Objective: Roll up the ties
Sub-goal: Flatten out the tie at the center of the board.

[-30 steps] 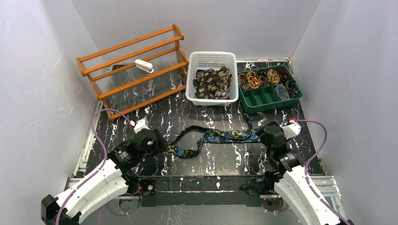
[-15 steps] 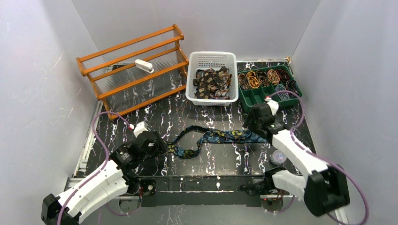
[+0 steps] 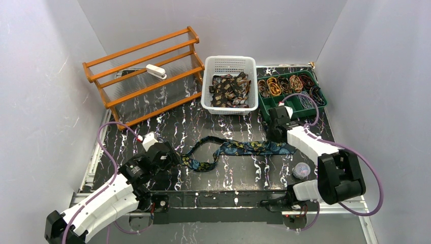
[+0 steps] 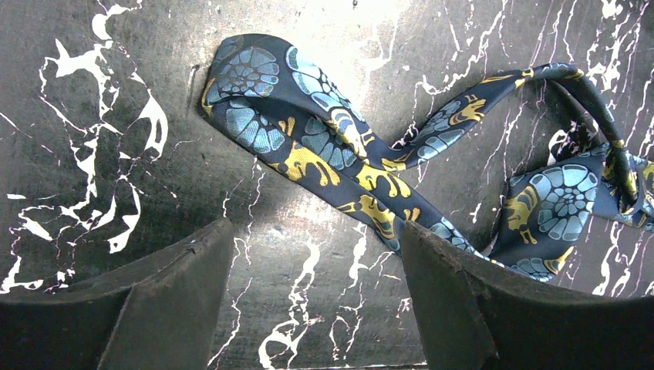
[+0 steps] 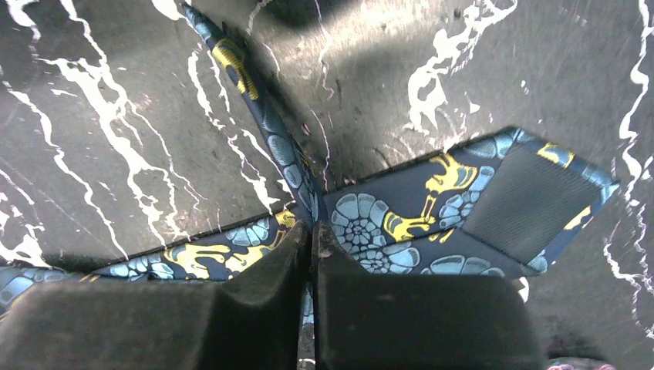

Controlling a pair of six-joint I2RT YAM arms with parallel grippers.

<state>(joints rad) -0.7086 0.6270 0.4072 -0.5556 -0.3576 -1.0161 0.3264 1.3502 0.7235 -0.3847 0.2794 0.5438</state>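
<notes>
A dark blue tie (image 3: 239, 148) with teal and gold paisley lies loosely snaked across the black marbled table. Its wide end (image 5: 478, 200) is at the right. My right gripper (image 3: 275, 136) is down on it there. In the right wrist view that gripper (image 5: 311, 231) is shut, with blue fabric pinched between its fingers. My left gripper (image 3: 173, 155) is at the tie's left end. In the left wrist view it (image 4: 316, 227) stands open just short of that folded end (image 4: 262, 92), and its right finger (image 4: 455, 301) overlaps the cloth.
A white basket (image 3: 229, 58) of loose brown ties (image 3: 231, 90) stands at the back. Beside it a green tray (image 3: 290, 111) holds coiled cords (image 3: 277, 86). A wooden rack (image 3: 147, 71) is at the back left. A small round object (image 3: 302, 170) lies near the right arm's base.
My right arm has swung out and reached back over the tie's wide end, and its gripper has shut there. The left gripper's jaws have opened a little wider.
</notes>
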